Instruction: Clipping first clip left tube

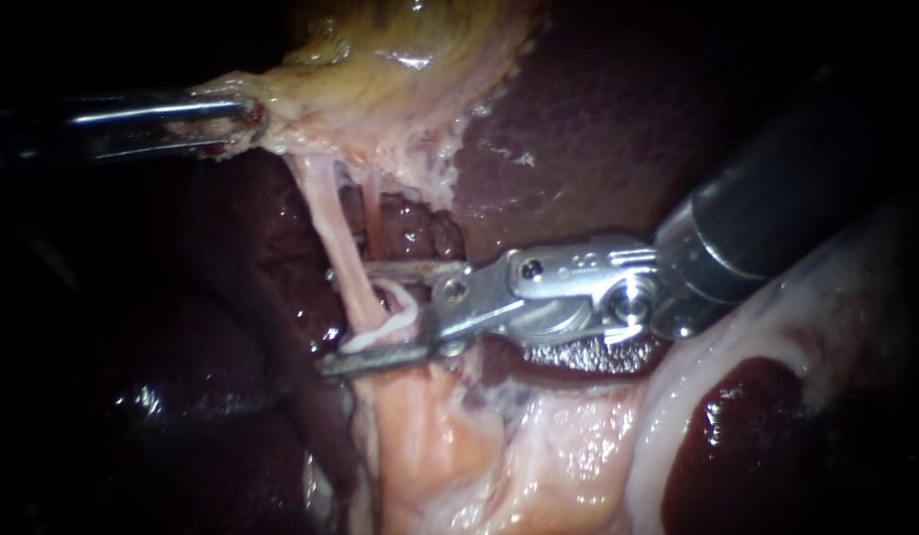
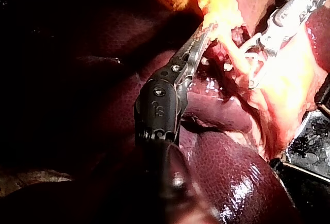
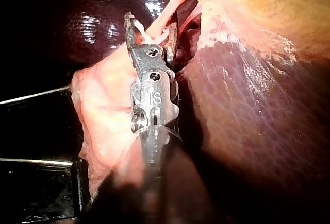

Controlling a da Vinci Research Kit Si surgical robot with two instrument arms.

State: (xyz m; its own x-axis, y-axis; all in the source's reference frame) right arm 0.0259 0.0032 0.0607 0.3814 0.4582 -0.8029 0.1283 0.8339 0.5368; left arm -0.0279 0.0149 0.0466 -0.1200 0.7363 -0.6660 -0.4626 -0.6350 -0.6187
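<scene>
The right instrument (image 1: 341, 319) comes in from the upper right, its jaws wide open, one above and one below the left tube (image 1: 331, 218). This pale tube runs down from the gallbladder (image 1: 400, 40) and crosses the gap between the jaws near their tips, with a white open plastic clip (image 1: 392, 319), held in the jaws, around it. The left instrument (image 1: 244, 117) has its jaws closed on the gallbladder's frayed edge. The dark liver (image 1: 618, 119) lies behind.
</scene>
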